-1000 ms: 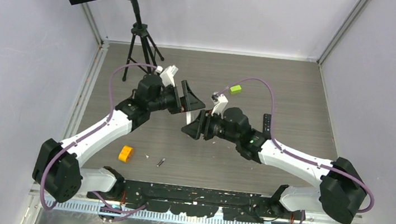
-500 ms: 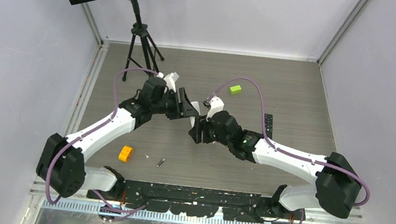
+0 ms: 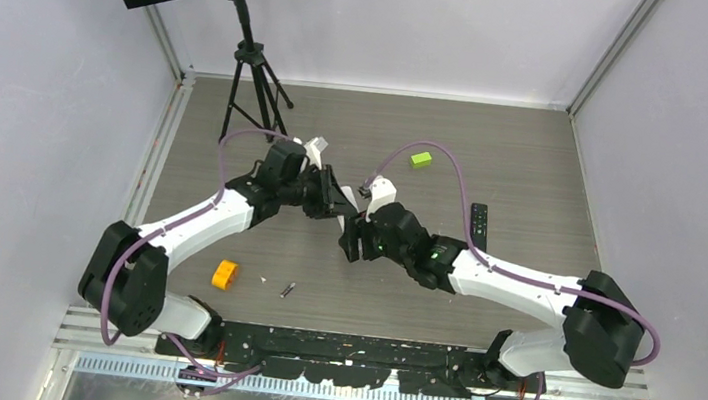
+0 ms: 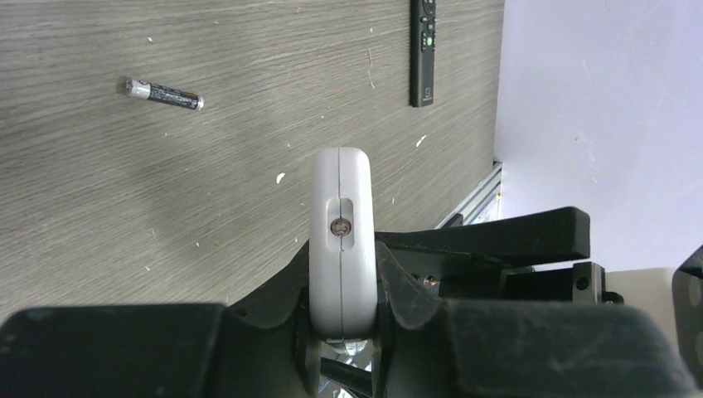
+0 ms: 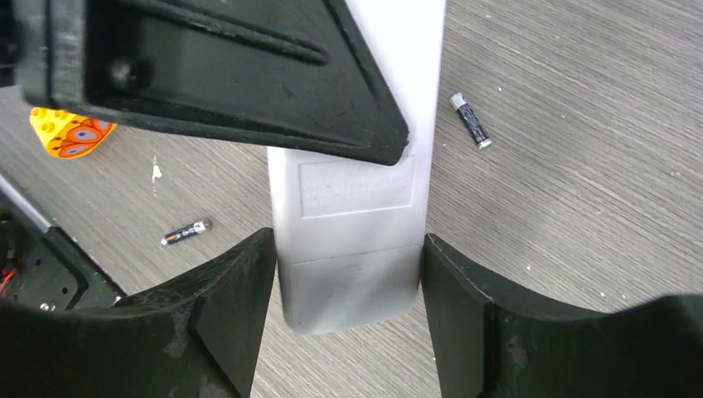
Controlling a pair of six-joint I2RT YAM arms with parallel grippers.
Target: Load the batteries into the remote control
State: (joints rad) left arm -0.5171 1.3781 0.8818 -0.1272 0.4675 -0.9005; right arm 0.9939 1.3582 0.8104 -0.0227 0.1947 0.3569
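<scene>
Both hands on white remote (image 5: 356,191), held above desk (image 3: 536,160) middle. My left hand (image 4: 344,286) clamped on its flat faces; my right hand (image 5: 348,282) pinching long edges at other end. Face toward right camera looks like back, cover seemingly shut. Batteries (image 5: 471,120) loose on desk; one battery (image 3: 287,290) lies toward near edge, beside orange block (image 3: 225,274). Judgement: one hand anchors while other slides cover. No twisting between grips, and keep left finger off cover seam.

The left gripper (image 4: 343,286) clamps a white remote (image 4: 341,199) edge-on between its fingers. Ahead and to its left, well apart, a battery (image 4: 162,93) lies on the table (image 4: 207,207). A black remote (image 4: 423,50) lies farther ahead, slightly to the right.
</scene>
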